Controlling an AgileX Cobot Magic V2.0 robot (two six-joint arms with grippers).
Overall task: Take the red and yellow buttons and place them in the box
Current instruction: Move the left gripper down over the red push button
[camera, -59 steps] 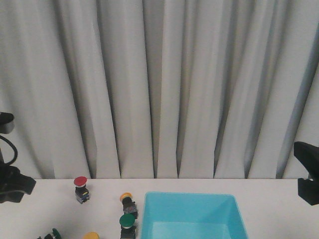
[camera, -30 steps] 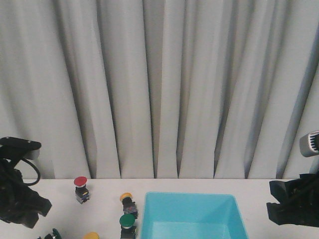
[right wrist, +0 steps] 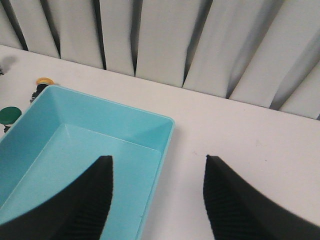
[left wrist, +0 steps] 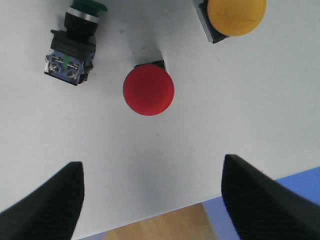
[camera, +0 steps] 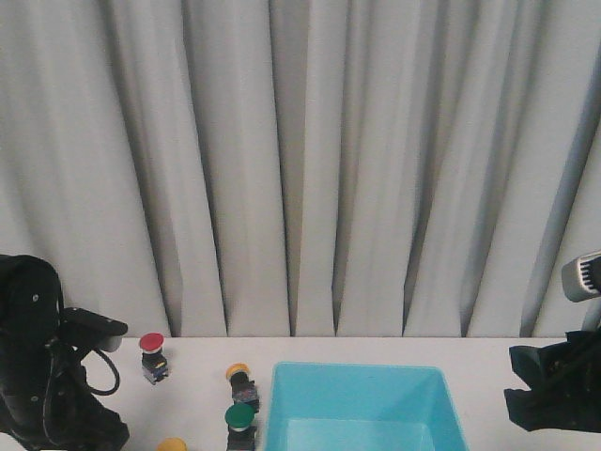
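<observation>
White table (left wrist: 210, 130): red button (left wrist: 148, 91) just beyond wide-open, empty left gripper (left wrist: 152, 200).

A pale grey curtain (camera: 310, 169) hangs in deep vertical folds directly behind my white table (camera: 488, 352), covering the whole back wall. Past the table's near edge, my left wrist camera shows a strip of light wooden floor (left wrist: 160, 227).

Light is even, bright, diffuse in all views; no glare on the white tabletop (left wrist: 200, 125). Pleated grey curtain (camera: 310, 169) shows soft dark folds. Round red plastic button cap (left wrist: 148, 92) is sharp w/ faint shadow; black gripper fingers (left wrist: 47, 207) slightly soft, close to lens.
</observation>
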